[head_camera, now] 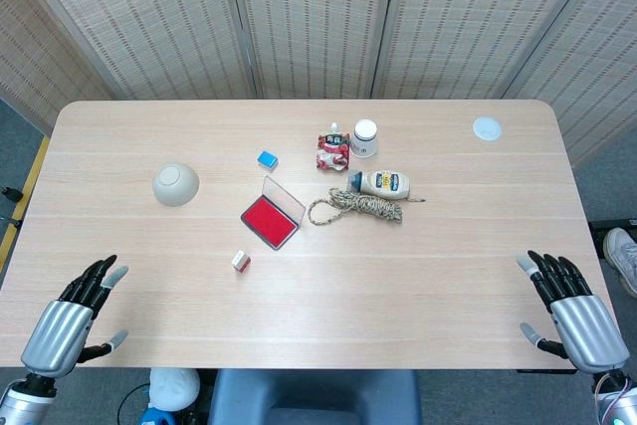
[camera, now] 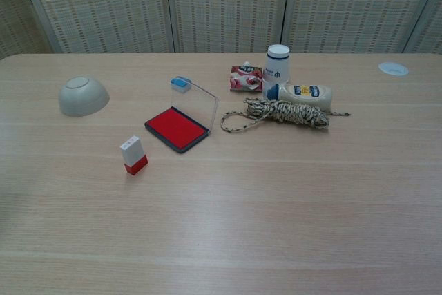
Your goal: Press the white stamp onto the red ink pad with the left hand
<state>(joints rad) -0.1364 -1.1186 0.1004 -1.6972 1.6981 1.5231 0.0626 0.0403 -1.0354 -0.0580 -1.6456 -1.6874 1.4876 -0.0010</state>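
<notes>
Head view: left hand (head_camera: 78, 318) at lower left of frame, released, fingers apart, nothing held; right hand (head_camera: 577, 311) at lower right, likewise spread and empty, much farther off. White stamp (head_camera: 241, 261) standing upright on its red base, up and to the right of the left hand, well apart from it. Red ink pad (head_camera: 269, 219) just beyond the stamp, lid (camera: 195, 99) raised on the far side. Bare table (head_camera: 328, 296) between hand and stamp; upturned bowl (head_camera: 175, 184) off at upper left, clear of the likely path
</notes>
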